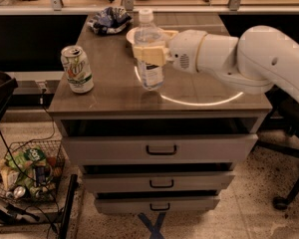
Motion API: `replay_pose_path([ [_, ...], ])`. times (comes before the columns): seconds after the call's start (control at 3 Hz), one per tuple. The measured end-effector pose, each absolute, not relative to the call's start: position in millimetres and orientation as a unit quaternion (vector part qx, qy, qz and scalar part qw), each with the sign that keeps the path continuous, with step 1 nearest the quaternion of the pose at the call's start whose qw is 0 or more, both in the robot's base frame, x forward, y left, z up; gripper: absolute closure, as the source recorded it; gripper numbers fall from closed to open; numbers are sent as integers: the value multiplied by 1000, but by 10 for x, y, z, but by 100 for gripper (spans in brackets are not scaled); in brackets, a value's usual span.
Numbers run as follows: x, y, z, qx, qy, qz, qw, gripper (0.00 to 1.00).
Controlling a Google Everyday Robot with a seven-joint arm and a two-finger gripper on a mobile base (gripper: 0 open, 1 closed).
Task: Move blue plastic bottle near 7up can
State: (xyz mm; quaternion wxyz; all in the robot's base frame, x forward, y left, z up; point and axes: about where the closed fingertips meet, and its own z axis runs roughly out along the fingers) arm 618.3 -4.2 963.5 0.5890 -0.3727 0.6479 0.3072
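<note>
The blue plastic bottle (149, 49) is clear with a white cap and white label, upright over the middle of the cabinet top. My gripper (150, 54) reaches in from the right and is shut on the bottle's middle. I cannot tell whether the bottle's base touches the top. The 7up can (77, 69) stands upright at the front left of the top, about a can's width and a half to the left of the bottle.
A white bowl (131, 34) sits behind the bottle, partly hidden. A blue-and-white wrinkly bag (108, 20) lies at the back left. The cabinet (159, 151) has three drawers. A wire basket of packets (25, 176) stands on the floor at left.
</note>
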Motion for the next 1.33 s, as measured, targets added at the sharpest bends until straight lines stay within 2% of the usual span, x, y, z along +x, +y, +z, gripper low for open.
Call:
replay_pose_path([
  [1.33,6059,851,9468,-424,608,369,560,100],
])
